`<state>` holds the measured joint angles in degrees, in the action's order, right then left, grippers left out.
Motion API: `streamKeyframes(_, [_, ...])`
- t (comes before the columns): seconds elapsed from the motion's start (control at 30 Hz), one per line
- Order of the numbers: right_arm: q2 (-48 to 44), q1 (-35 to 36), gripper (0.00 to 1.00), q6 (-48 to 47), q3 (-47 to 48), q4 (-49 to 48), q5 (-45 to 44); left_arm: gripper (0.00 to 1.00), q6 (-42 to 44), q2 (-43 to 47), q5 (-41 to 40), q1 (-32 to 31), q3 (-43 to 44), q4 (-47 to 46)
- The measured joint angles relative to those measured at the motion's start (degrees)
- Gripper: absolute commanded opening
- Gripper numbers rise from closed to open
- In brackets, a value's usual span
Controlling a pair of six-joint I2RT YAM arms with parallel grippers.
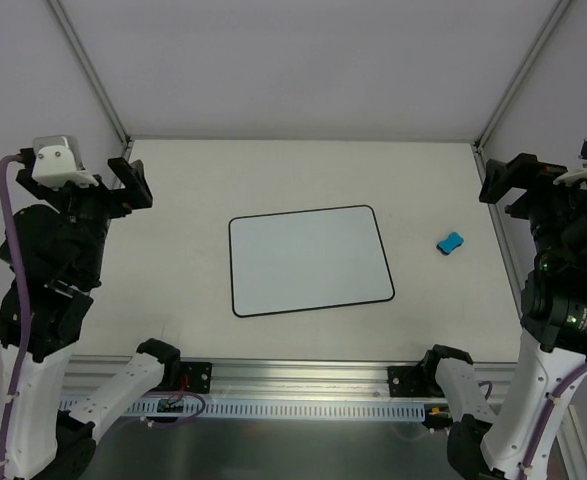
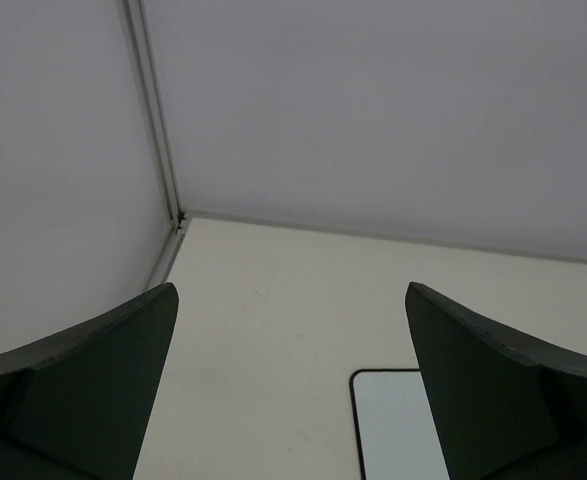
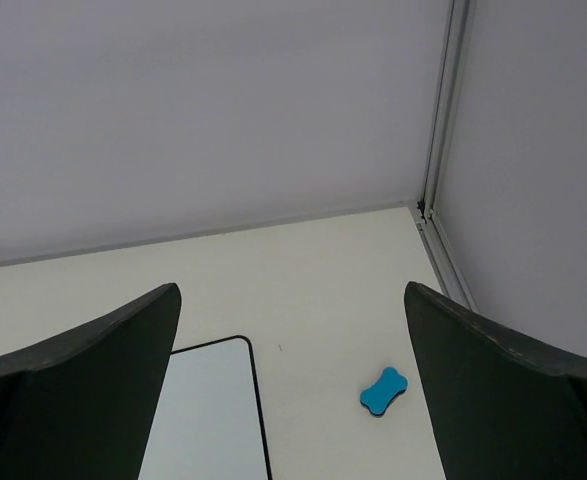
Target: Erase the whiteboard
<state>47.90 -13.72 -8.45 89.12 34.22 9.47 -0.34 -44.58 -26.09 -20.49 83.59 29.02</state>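
Observation:
The whiteboard (image 1: 309, 260) lies flat in the middle of the table, white with a thin black border, with no writing showing. Its corner shows in the left wrist view (image 2: 393, 430) and in the right wrist view (image 3: 213, 420). A small blue eraser (image 1: 450, 242) lies on the table to the board's right, apart from it; it also shows in the right wrist view (image 3: 382, 391). My left gripper (image 1: 123, 187) is open and empty, raised over the table's far left. My right gripper (image 1: 508, 182) is open and empty, raised at the far right.
The beige table (image 1: 303, 180) is enclosed by white walls with metal corner posts (image 1: 88, 70). A metal rail (image 1: 303, 385) with the arm bases runs along the near edge.

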Motion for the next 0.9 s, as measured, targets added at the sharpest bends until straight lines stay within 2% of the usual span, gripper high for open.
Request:
streamKeyframes(0.4, [-3.34,4.61,0.99,-3.21,1.88,1.27,-2.43,0.99,2.8,4.33,-1.7,0.0,1.57,0.92])
streamKeyframes(0.9, [-3.32,5.88,0.99,-3.82,2.71,1.64,-4.83,0.99,-0.42,4.17,-1.62,0.0,1.62,0.96])
